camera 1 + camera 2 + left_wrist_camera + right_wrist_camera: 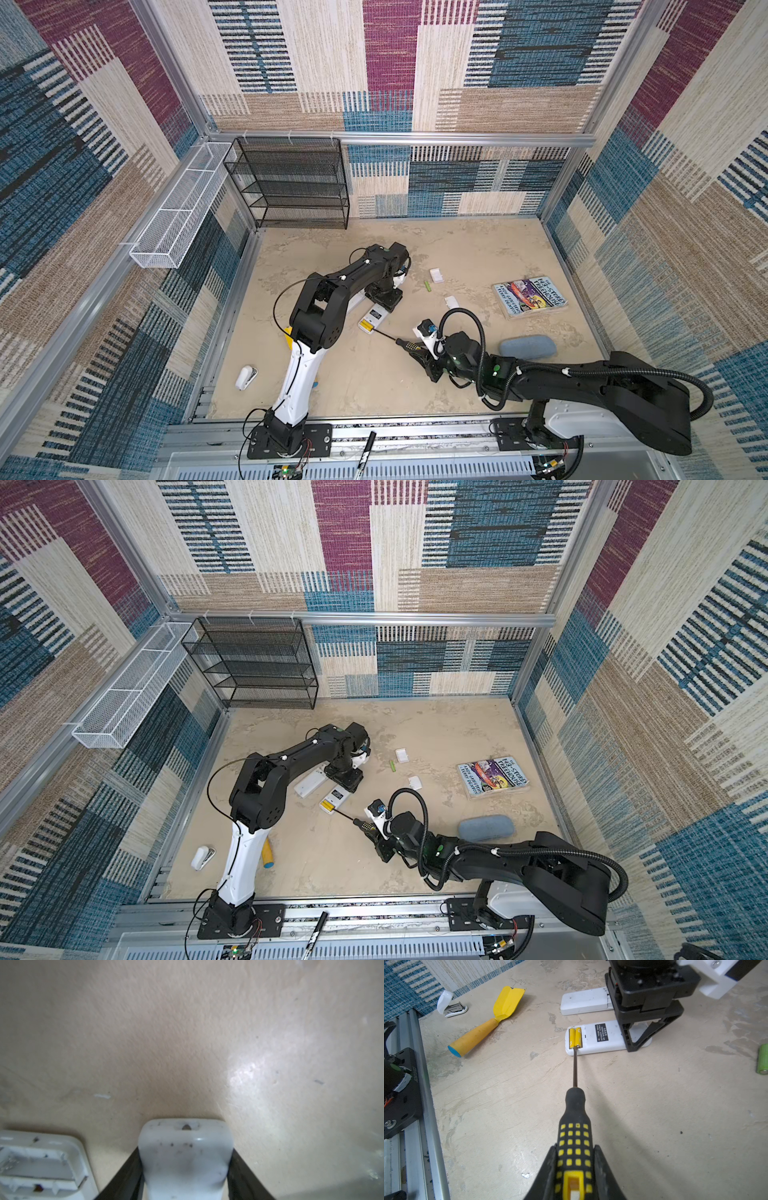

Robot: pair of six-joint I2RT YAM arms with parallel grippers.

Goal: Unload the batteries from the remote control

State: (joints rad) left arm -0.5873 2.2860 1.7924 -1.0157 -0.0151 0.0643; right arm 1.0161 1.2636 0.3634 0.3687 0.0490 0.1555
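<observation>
The right gripper (575, 1148) has its fingers clamped on the black-and-yellow handle of the screwdriver (575, 1105). The tool's tip sits at the near end of the two yellow batteries (575, 1037), which lie side by side in the open bay of the remote control (608, 1046). The left gripper (185, 1151) pins that remote to the table (478, 249), its fingers closed against the two sides of the casing at the far end.

To pry well, the tip should slip under one battery's end and lever gently upward, not push along the bay. The left gripper's hold should be firm so the remote does not skid, and a sudden pop could send the cell rolling.

A green battery (427, 286) lies loose on the table, well apart from both remotes. The second remote (583, 1000) lies just beside the first. Its bay (39, 1167) looks empty, though only part of it shows. The black mesh shelf (291, 141) and the white wire basket (166, 232) on the walls hold nothing visible.
</observation>
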